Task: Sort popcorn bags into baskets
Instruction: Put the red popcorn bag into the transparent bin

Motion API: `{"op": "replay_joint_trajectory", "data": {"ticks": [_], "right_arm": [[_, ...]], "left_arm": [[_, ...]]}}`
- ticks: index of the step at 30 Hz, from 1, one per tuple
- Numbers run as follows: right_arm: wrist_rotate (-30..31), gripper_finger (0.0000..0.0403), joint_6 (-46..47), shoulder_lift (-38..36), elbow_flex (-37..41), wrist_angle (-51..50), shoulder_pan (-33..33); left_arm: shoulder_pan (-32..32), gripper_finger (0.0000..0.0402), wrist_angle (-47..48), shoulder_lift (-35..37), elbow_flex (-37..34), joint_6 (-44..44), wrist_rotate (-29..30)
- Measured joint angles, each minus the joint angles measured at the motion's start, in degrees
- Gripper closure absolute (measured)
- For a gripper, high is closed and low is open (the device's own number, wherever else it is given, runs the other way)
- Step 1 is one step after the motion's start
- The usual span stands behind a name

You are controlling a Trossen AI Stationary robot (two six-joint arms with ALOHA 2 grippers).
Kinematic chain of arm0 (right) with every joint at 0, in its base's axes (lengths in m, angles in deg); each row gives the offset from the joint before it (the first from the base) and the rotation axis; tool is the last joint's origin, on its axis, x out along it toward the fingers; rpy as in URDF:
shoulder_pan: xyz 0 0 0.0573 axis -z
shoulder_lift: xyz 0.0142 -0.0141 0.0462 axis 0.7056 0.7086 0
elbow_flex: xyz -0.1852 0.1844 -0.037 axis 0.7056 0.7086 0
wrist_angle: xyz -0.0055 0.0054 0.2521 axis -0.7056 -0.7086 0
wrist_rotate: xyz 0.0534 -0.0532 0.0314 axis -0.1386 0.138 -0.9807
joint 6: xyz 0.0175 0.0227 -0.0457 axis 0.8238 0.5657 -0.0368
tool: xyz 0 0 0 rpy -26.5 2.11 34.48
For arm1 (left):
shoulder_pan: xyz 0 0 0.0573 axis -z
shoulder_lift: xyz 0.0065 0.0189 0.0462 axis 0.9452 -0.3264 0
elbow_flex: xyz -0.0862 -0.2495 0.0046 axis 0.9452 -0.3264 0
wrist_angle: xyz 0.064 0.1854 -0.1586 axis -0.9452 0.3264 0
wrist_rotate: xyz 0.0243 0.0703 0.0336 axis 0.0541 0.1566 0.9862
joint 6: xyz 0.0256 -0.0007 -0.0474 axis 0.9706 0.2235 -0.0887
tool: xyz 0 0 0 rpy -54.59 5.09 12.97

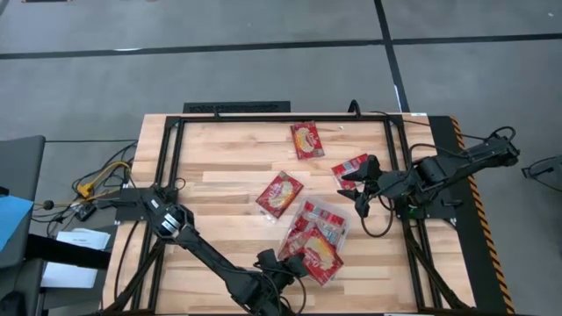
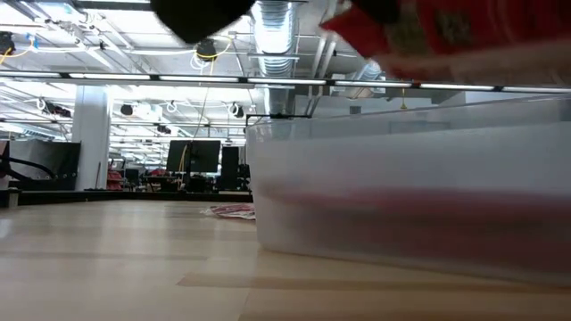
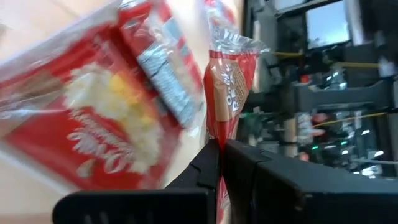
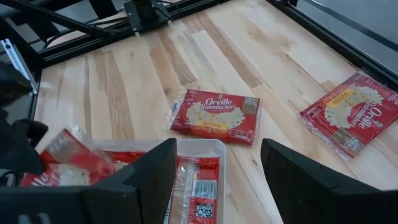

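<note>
A clear plastic tray sits near the table's front, with red popcorn bags lying flat in it. My left gripper is at the tray's near end, shut on another red bag. Three bags lie flat on the wood: one far, one in the middle and one to the right. My right gripper is open and empty, above the table at the tray's right far corner, beside the right bag. My left gripper pinches the bag by one end edge between its two shut fingers. The fingers come from the table's near left side. The bag sticks out forward from the fingertips, seen edge-on, lifted above the tray's rim and over the bags in the tray.
A dark metal frame runs around the wooden tabletop. Cables lie off the table's left side. Bare wood shows on the table's left half.
</note>
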Motion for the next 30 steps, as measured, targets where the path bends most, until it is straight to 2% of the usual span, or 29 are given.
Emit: {"op": "replay_joint_trajectory", "data": {"ticks": [13,18,30], "right_arm": [[-0.04,0.0143,0.22,0.0,0.0,0.02,0.0],[-0.19,0.0143,0.21,-0.02,0.0,0.02,0.0],[-0.2,0.0143,0.2,0.0,0.0,0.0,0.0]], "left_arm": [[-1.77,0.0401,5.02,-0.84,-0.03,0.16,-0.01],[-1.53,0.0401,7.71,-0.84,-0.03,0.04,-2.95],[-1.93,0.0401,10.9,-0.84,-0.03,0.02,-4.24]]}}
